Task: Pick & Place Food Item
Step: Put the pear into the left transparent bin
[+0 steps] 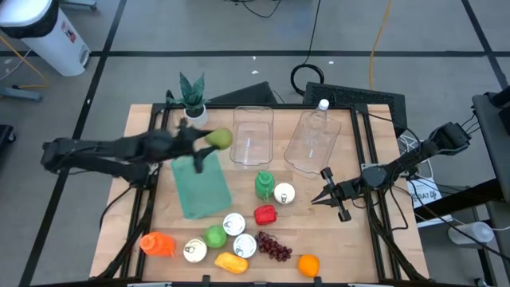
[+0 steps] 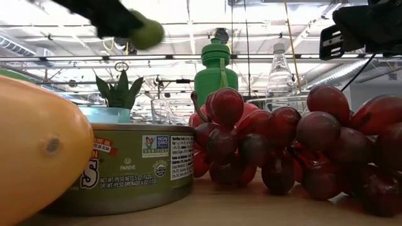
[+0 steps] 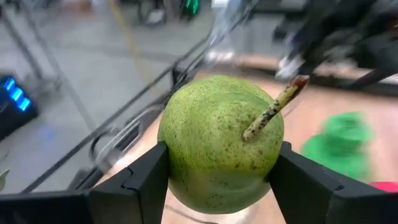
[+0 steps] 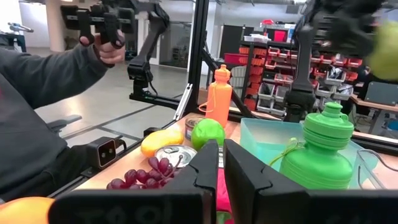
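My left gripper pinches a green pear between its two fingers, raised above the table, just beside the clear container and over the teal box; my right gripper waits near the green bottle, its fingers nearly pressed together, holding nothing.

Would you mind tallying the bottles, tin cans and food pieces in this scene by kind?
Bottles: 3 (green bottle, orange bottle, clear bottle)
Tin cans: 4
Food pieces: 6 (pear, green apple, red pepper, yellow fruit, grapes, orange)
Total: 13
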Robot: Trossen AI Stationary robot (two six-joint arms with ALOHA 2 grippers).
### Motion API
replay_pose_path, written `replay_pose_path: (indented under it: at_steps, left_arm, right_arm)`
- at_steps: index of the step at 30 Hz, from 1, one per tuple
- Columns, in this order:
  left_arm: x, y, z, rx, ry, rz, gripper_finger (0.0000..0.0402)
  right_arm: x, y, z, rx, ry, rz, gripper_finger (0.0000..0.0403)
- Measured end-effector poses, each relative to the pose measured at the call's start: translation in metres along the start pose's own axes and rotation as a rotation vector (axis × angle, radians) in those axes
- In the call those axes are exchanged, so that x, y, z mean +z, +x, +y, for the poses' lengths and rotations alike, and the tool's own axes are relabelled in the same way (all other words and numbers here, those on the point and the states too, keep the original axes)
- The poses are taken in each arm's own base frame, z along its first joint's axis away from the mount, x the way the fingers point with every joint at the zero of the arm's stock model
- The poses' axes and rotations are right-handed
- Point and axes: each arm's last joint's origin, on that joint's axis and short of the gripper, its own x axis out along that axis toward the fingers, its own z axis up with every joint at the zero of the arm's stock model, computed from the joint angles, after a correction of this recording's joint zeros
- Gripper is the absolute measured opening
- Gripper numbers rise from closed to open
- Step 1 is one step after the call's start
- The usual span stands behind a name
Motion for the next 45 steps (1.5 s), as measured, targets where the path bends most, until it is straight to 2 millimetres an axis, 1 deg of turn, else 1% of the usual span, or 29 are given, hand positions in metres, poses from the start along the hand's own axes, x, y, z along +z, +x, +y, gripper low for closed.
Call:
replay_pose_path:
  at_steps: [4, 6, 8, 12, 15, 19, 23, 28, 35, 39, 42, 45]
  left_arm:
    - [0.018, 0.047, 0.02, 0.023, -0.046, 0.123, 0.0237]
    - [0.019, 0.069, 0.03, 0.018, -0.075, 0.193, 0.024]
    - [0.018, 0.09, 0.038, 0.0, -0.095, 0.228, 0.024]
    - [0.009, 0.124, 0.05, 0.003, -0.131, 0.309, 0.0232]
    - [-0.005, 0.147, 0.058, 0.027, -0.166, 0.382, 0.0232]
    - [-0.024, 0.171, 0.065, 0.031, -0.217, 0.456, 0.0236]
    - [-0.042, 0.187, 0.067, 0.038, -0.237, 0.529, 0.0231]
    - [-0.056, 0.196, 0.065, 0.017, -0.262, 0.576, 0.0242]
    - [-0.063, 0.201, 0.061, -0.033, -0.283, 0.6, 0.0248]
    - [-0.063, 0.201, 0.061, -0.03, -0.286, 0.602, 0.0276]
    - [-0.063, 0.201, 0.06, -0.037, -0.29, 0.605, 0.031]
    - [-0.063, 0.201, 0.057, -0.047, -0.246, 0.606, 0.0346]
  right_arm:
    - [0.0, 0.0, 0.0, 0.003, 0.004, 0.001, 0.0018]
    - [-0.001, 0.0, 0.0, 0.004, 0.004, 0.008, 0.0018]
    - [-0.001, 0.0, 0.0, 0.004, 0.003, 0.013, 0.0018]
    - [-0.001, 0.0, 0.0, 0.005, -0.001, 0.014, 0.0018]
    - [-0.001, 0.0, 0.0, 0.005, -0.004, 0.015, 0.0018]
    - [-0.002, 0.0, 0.0, 0.005, -0.004, 0.016, 0.0018]
    - [-0.002, 0.0, 0.0, 0.005, -0.001, 0.016, 0.0018]
    - [-0.002, 0.0, 0.0, 0.005, -0.004, 0.016, 0.0018]
    - [-0.002, 0.0, 0.0, 0.005, -0.005, 0.016, 0.0018]
    - [-0.002, 0.0, 0.0, 0.005, -0.005, 0.016, 0.0018]
    - [-0.002, 0.0, 0.0, 0.005, -0.004, 0.016, 0.0018]
    - [-0.002, 0.0, 0.0, 0.005, -0.004, 0.016, 0.0018]
